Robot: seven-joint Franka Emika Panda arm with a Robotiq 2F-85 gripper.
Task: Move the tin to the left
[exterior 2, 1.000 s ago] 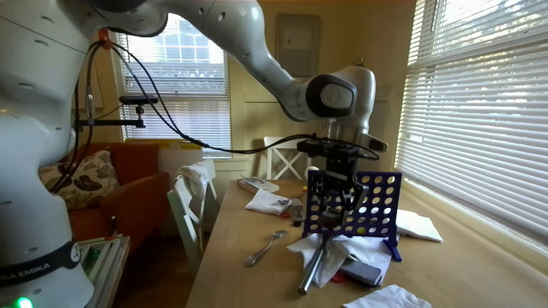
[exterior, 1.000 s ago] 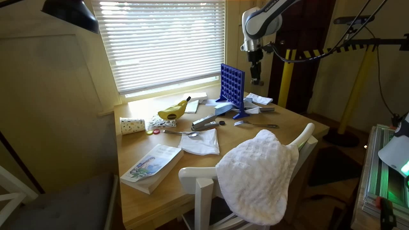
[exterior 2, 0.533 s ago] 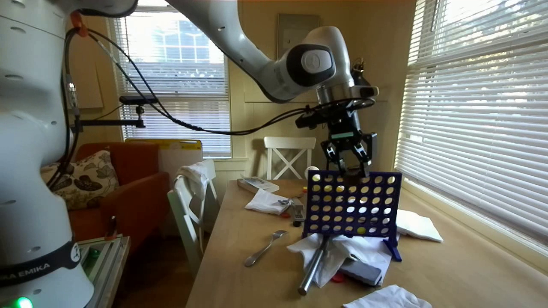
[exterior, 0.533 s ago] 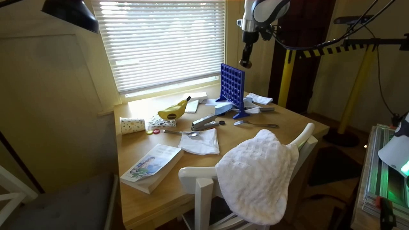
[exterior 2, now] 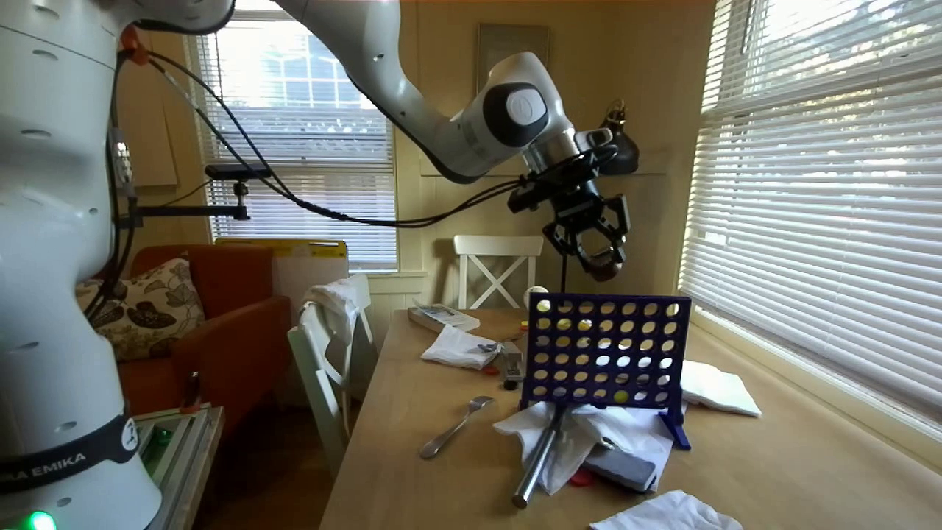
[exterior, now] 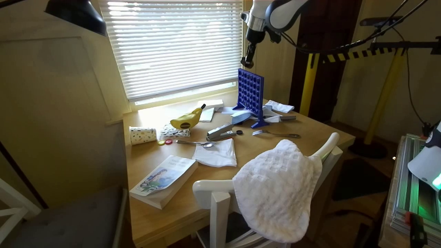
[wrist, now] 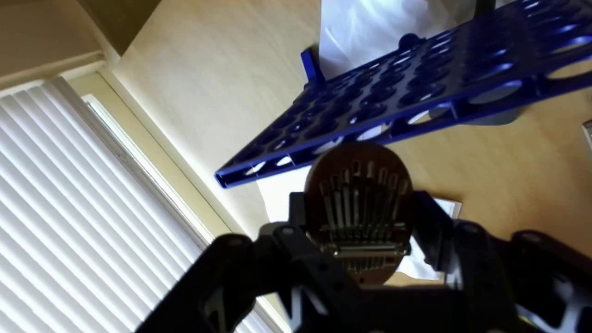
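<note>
A robot claw grips a small round brown disc by opposite edges, above a cluttered wooden table. Metal tines across the disc suggest a thumb piano; it is probably what the task calls the tin. The disc is in the air, just above the top edge of an upright blue game rack; whether it is directly over the rack or past it is hard to tell. White napkins and a metal rod lie at one face of the rack; beyond the opposite face are a grey stapler and, farther off, a yellow banana-shaped pouch.

The nearest danger is probably the rack: if the claw dips too soon, the disc could clip that top edge and topple it onto the napkins. The disc's curved rim seems to give little to bite on, so such a knock could twist it loose. Setting it down beyond the rack could land it on the stapler or pouch, leaving it tilted.
</note>
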